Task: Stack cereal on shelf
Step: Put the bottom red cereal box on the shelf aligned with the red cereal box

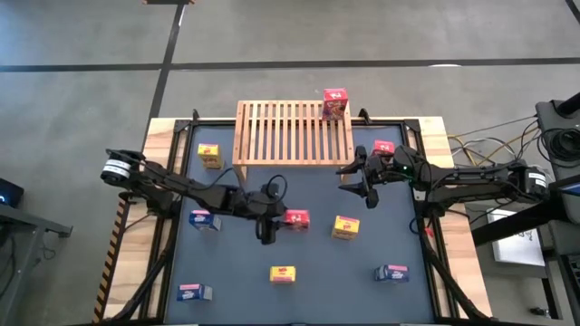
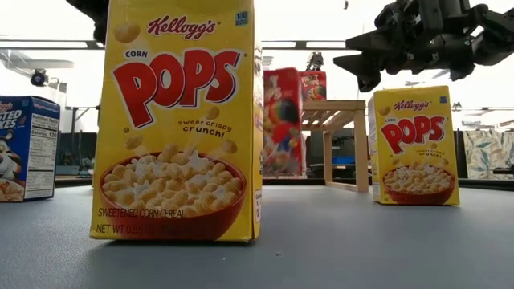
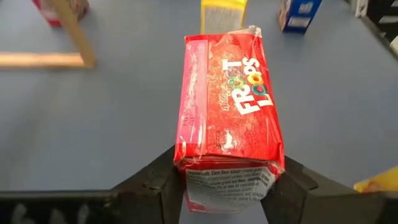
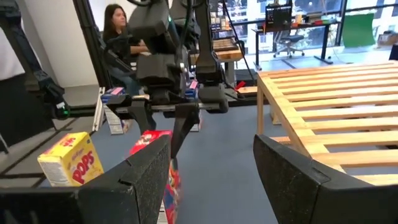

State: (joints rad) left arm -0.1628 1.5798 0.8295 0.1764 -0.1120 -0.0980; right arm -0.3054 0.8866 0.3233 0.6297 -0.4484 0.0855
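Left wrist view: red cereal box [image 3: 229,118] between left tool [image 3: 227,186] fingers.

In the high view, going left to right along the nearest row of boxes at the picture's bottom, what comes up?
Blue cereal box → yellow cereal box → second blue cereal box.

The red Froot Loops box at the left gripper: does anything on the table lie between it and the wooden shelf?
Nothing visible does. The red box at the left gripper faces bare table up to the shelf.
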